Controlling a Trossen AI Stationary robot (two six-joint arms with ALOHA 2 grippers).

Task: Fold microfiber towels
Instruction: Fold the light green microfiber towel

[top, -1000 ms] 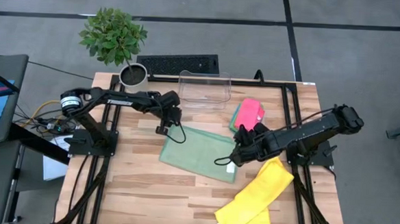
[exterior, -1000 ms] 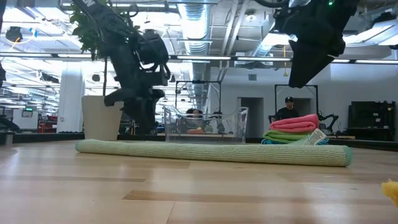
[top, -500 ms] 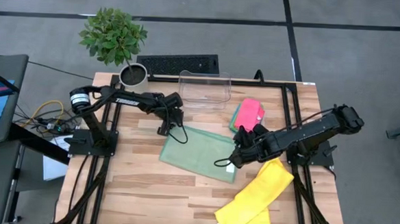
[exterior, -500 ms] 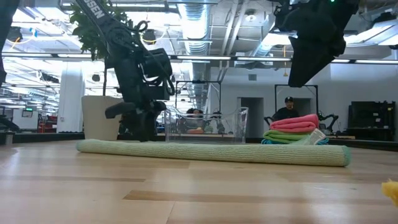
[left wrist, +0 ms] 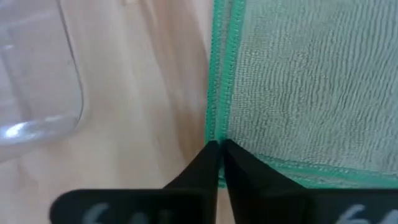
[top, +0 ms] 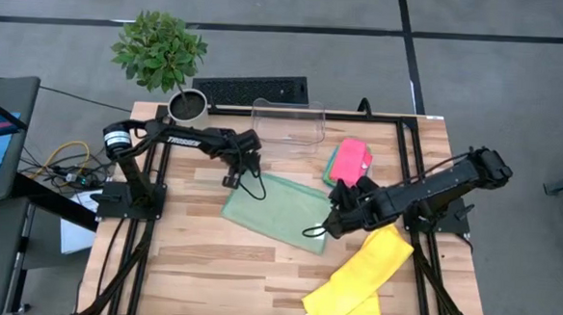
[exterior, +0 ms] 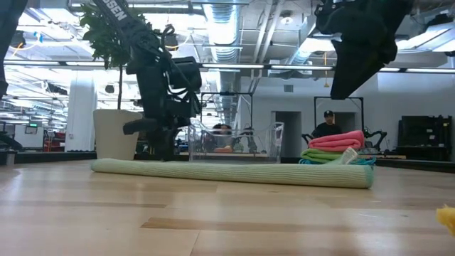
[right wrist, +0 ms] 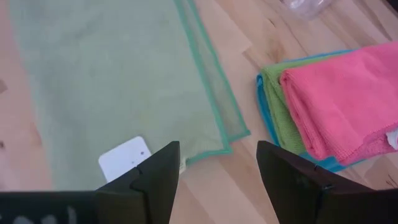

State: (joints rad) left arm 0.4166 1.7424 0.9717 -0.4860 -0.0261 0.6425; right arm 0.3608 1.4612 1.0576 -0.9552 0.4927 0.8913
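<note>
**Sage towel flat on desk, left end effector clenched at its corner**

The pale sage green towel (top: 277, 211) lies folded flat near the middle of the desk (top: 208, 269), its darker green hem visible along the edges. The left end effector (top: 233, 179) is down at the towel's far left corner. In the left wrist view its fingertips (left wrist: 211, 155) are pressed together right at the hem; whether cloth is pinched between them cannot be told.

The right end effector (top: 332, 230) hangs above the towel's far right corner with its fingers (right wrist: 158, 171) spread apart, released and holding nothing. A white label (right wrist: 124, 158) shows at the right edge of the towel.

A stack of folded towels stands toward the far right of the desk, apart from the sage towel: the pink towel (top: 353, 156) on top, a bright green towel (right wrist: 273, 87) under it, a blue towel (right wrist: 264, 115) at the bottom. The yellow towel (top: 357, 277) lies loosely bunched at the near right edge of the desk.

A clear plastic bin (top: 287, 126) sits at the far edge of the desk, just beyond the left end effector. A potted plant (top: 161, 55) stands at the far left corner
</note>
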